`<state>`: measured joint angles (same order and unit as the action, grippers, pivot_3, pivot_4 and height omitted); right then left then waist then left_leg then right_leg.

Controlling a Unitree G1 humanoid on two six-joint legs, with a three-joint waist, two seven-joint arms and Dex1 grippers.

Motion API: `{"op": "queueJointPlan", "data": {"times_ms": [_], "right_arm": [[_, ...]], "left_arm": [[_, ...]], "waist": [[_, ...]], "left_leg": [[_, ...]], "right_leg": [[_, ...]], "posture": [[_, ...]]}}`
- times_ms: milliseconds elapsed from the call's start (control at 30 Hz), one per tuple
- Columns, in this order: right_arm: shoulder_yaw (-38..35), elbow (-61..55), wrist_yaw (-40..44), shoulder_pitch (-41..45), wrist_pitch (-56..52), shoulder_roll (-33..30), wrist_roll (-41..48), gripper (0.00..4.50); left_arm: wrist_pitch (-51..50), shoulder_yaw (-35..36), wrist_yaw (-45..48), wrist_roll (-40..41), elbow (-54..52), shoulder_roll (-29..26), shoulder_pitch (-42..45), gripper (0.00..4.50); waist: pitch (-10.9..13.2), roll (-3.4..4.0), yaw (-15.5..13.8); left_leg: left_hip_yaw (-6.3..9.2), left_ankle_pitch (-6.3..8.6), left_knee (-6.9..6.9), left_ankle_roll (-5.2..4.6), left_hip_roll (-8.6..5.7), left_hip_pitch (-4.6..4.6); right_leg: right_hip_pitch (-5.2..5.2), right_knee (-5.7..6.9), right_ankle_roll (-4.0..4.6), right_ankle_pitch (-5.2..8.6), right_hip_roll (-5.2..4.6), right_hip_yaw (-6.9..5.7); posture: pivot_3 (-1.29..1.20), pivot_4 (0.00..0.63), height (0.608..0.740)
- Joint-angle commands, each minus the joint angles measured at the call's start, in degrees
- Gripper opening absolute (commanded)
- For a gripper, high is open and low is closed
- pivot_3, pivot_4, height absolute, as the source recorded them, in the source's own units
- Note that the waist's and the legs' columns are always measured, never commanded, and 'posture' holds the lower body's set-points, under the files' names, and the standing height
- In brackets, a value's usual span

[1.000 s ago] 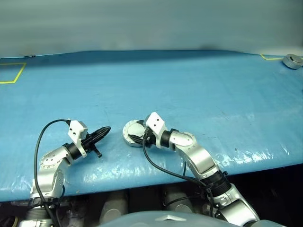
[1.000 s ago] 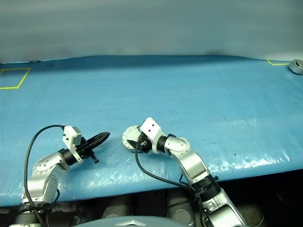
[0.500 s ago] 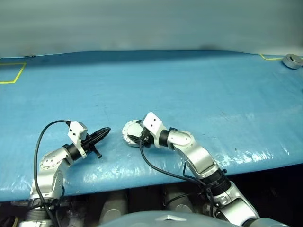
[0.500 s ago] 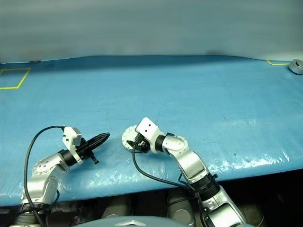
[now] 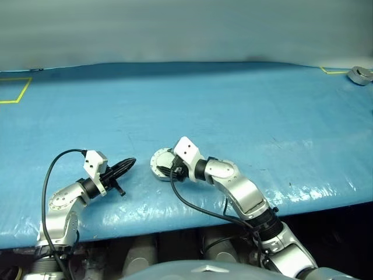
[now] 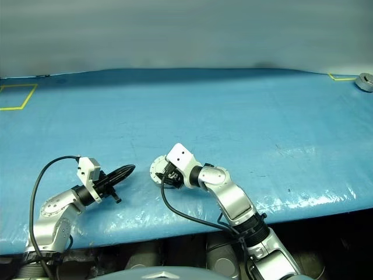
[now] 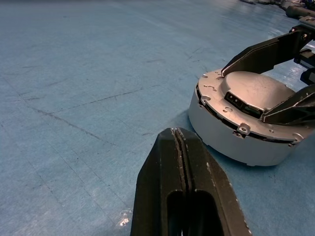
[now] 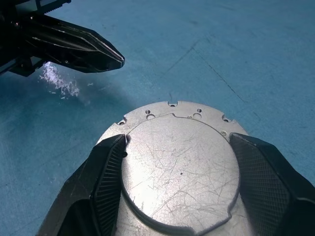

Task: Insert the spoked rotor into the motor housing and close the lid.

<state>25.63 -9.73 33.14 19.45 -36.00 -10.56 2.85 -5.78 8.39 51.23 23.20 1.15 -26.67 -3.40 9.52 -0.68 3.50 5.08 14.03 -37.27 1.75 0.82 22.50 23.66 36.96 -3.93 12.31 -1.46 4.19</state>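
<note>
Broadly, a wide blue tabletop (image 5: pixel 245 105) with a faintly scuffed surface carries everything, with yellow tape lines marking a square at its far left corner (image 5: pixel 14 90) and another at the far right.

Near the front edge, a little left of centre, sits the squat round silver-grey motor housing (image 7: pixel 231 132), upright on the tabletop, with the plain light-grey lid (image 8: pixel 179 169) lying flat on top of it. The lid's scratched outer face points up, and small holes and notches of the flange under it show around its edge. Nothing of the housing's inside can be seen.

From the right, the right hand (image 5: pixel 168 170) reaches over this assembly. Its two black fingers (image 8: pixel 106 184) are spread wide, one on each side of the lid's raised face, at or just beside its edge; whether they press on it I cannot tell.

Just to the left of the housing, the left hand (image 5: pixel 129 162) points toward it, apart from it. Its black fingers (image 7: pixel 162 172) are clenched flat together with nothing between them.

Far off at the tabletop's back right corner lies a small round grey metal part (image 5: pixel 359 74).
</note>
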Motion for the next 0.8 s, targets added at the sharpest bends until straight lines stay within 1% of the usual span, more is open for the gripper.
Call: {"op": "queueJointPlan", "data": {"times_ms": [33, 433, 600, 800], "right_arm": [[1.4, 0.0, -1.2, 0.2, -2.5, 0.3, -1.2, 3.03], [1.5, 1.3, -2.9, 0.4, -3.7, 1.4, -1.0, 3.03], [3.0, 3.2, -3.6, 0.6, -2.8, 0.4, -3.2, 3.03], [3.9, 5.5, -4.2, 0.7, -3.2, 0.3, -4.2, 3.03]], "left_arm": [[0.1, 0.0, -0.1, 0.1, -1.2, -0.5, 0.2, 0.00], [-0.2, 0.0, -0.2, -0.2, -0.9, -0.7, 0.4, 0.00], [0.0, 0.0, -0.2, -0.3, -0.8, -0.7, 0.3, 0.00], [0.1, 0.2, -0.2, -0.3, -0.7, -0.8, 0.2, 0.00]], "waist": [[0.0, 0.00, 0.0], [0.0, 0.00, 0.2], [0.0, 0.00, 0.4], [-0.1, -0.04, 0.4]], "left_leg": [[0.00, 0.00, 0.00, 0.00, 0.00, 0.00], [-0.01, -0.03, 0.00, 0.02, 0.04, -0.06], [-0.02, -0.04, 0.00, 0.01, 0.06, -0.10], [-0.11, -0.06, 0.06, 0.00, 0.12, -0.47]], "right_leg": [[0.00, 0.00, 0.06, 0.04, 0.00, 0.00], [-0.02, 0.03, 0.09, 0.02, 0.03, 0.00], [-0.03, 0.03, 0.13, 0.03, 0.05, 0.00], [-0.30, 0.05, 0.26, 0.07, 0.06, 0.02]], "posture": [[0.00, 0.150, 0.740], [0.00, 0.150, 0.740], [0.00, 0.150, 0.740], [0.00, 0.150, 0.740]]}}
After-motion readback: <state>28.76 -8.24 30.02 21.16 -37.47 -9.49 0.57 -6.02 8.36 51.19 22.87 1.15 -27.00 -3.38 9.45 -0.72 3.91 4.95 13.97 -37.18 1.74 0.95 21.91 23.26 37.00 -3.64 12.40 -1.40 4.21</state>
